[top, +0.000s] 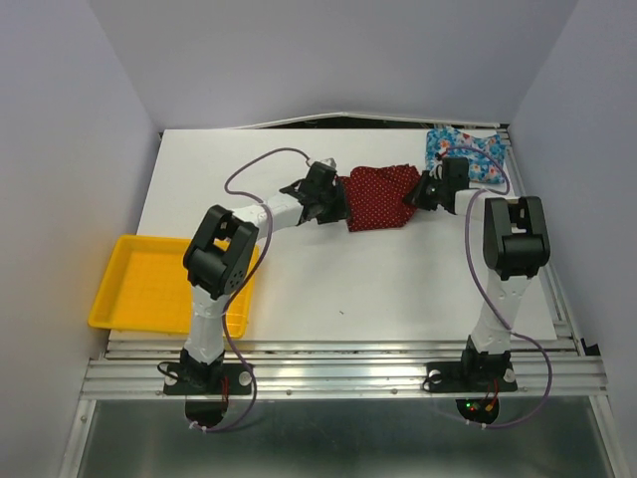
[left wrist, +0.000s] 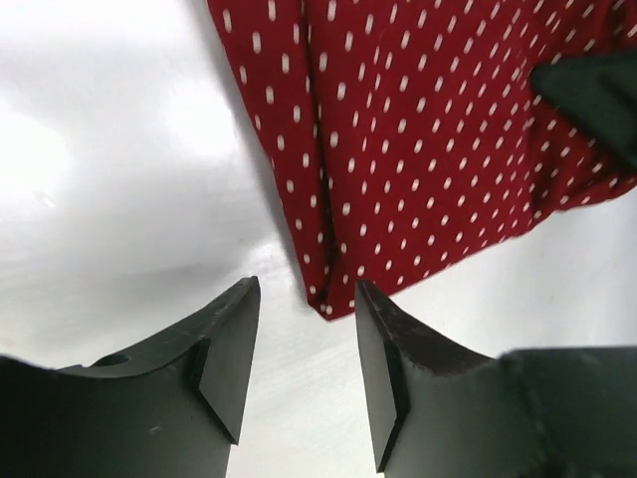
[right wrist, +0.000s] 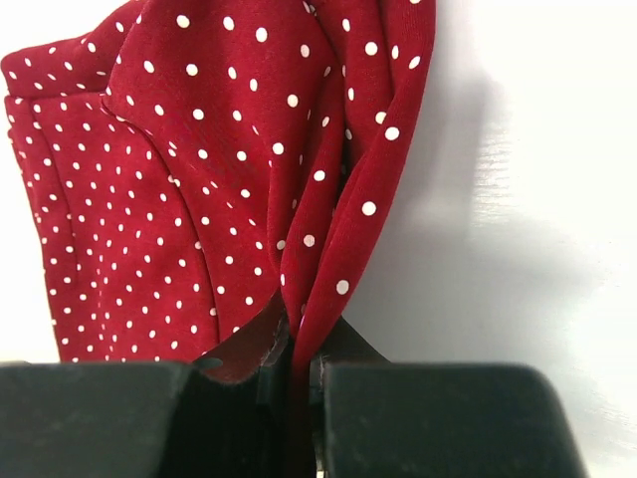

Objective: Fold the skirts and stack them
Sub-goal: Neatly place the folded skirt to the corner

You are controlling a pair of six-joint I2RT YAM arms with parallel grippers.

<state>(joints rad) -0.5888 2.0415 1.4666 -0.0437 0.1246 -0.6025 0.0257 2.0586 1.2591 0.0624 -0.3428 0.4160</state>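
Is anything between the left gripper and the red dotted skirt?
Nothing visible. The open left gripper faces the red skirt at its corner, with only bare table between them. The right gripper is shut on the skirt's opposite edge.

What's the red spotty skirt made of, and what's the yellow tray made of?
The dark red skirt with tiny white dots looks like thin, soft, matte cloth: it falls in loose folds and bunches where the right gripper pinches it. The yellow rectangular tray looks like hard plastic, probably: even colour, stiff raised rim.
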